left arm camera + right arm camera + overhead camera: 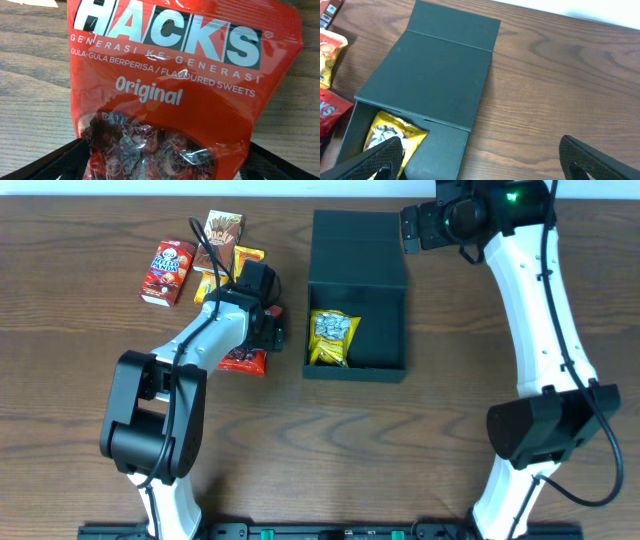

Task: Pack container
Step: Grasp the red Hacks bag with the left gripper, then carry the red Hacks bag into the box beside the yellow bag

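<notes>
The dark container (385, 320) lies open at the table's middle, its flap lid (357, 245) folded back; it also shows in the right wrist view (435, 75). A yellow snack packet (332, 338) lies inside it (390, 135). My left gripper (262, 330) is low over a red Hacks sweets packet (243, 360) just left of the container. In the left wrist view the packet (175, 75) sits between the spread fingers (162, 165), which flank it at both sides. My right gripper (412, 227) is open and empty above the lid's far right corner (480, 165).
A red Hello Panda box (167, 272), a brown packet (222, 230) and an orange-yellow packet (247, 258) lie at the back left. Bare wood lies right of the container (555, 90).
</notes>
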Controlling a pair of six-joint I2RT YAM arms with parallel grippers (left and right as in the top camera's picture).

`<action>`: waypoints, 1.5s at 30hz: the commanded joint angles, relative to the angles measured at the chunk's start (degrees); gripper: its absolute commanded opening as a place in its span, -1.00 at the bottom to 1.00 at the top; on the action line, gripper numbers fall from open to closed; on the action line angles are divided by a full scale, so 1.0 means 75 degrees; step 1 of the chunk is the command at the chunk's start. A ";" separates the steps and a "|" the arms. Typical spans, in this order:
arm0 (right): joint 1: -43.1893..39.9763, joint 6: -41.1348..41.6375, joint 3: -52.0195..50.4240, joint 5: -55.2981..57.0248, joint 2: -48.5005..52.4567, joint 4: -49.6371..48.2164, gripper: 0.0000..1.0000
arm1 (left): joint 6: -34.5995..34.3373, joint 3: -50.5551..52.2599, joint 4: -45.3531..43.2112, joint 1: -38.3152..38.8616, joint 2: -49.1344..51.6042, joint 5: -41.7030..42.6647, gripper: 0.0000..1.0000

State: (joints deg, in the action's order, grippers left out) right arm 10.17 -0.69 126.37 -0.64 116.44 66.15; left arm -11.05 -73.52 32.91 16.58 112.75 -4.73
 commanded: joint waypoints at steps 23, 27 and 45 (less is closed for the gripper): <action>-0.0111 -0.0035 0.0082 -0.0055 -0.0140 0.0009 0.99 | -0.0026 -0.1204 0.1154 0.0000 0.0347 -0.0251 -0.46; -0.0119 -0.0035 0.0085 0.0085 -0.0140 0.0006 0.98 | -0.0326 -0.2081 0.1891 0.0017 0.0341 -0.0248 -0.57; -0.1982 0.0516 0.0102 0.0376 -0.0784 0.0050 0.98 | -0.1693 -0.4112 0.2005 0.2238 0.0154 0.0221 -0.69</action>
State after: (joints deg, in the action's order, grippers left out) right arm -2.79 0.71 126.37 1.58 111.79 66.19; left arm -20.82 -103.22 48.80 31.64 114.98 -4.27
